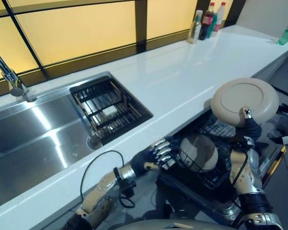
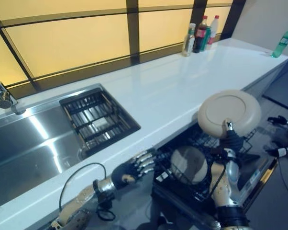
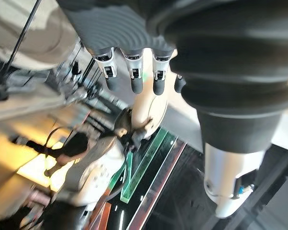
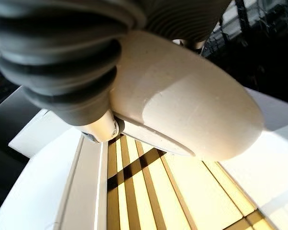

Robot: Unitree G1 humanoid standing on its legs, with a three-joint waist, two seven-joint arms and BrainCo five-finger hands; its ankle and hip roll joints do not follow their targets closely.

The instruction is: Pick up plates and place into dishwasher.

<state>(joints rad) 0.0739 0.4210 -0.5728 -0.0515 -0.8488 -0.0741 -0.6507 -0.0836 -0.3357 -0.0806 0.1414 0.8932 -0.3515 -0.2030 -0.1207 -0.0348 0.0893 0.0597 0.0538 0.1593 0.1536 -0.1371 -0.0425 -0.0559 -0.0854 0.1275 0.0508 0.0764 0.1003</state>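
Left eye view: a long white worktop point(image 1: 182, 76) runs along yellow-lit window panes, with a steel sink point(image 1: 34, 143) set into it at the robot's left. A dark wire drainer basket point(image 1: 108, 108) sits in the sink's right part, and a tap point(image 1: 10, 76) stands at its back edge. Below the worktop's front edge the dishwasher rack point(image 1: 216, 167), of dark wire, stands pulled out. A beige plate point(image 1: 199, 152) already stands on edge in the rack. A second beige plate point(image 1: 245, 101) is held up above the rack, tilted with its underside toward the camera, level with the worktop's edge. The right hand point(image 1: 249, 125) grips this plate at its lower rim, thumb on the underside and the other digits behind it. In the right wrist view the plate's pale underside lies just past the ribbed cover. The left hand point(image 1: 158, 154) hovers beside the rack, just under the worktop edge, its fingers point(image 3: 132, 79) straight and relaxed, holding nothing. Several bottles point(image 1: 206, 20) stand in the far corner, and a green bottle point(image 1: 287, 31) further right.
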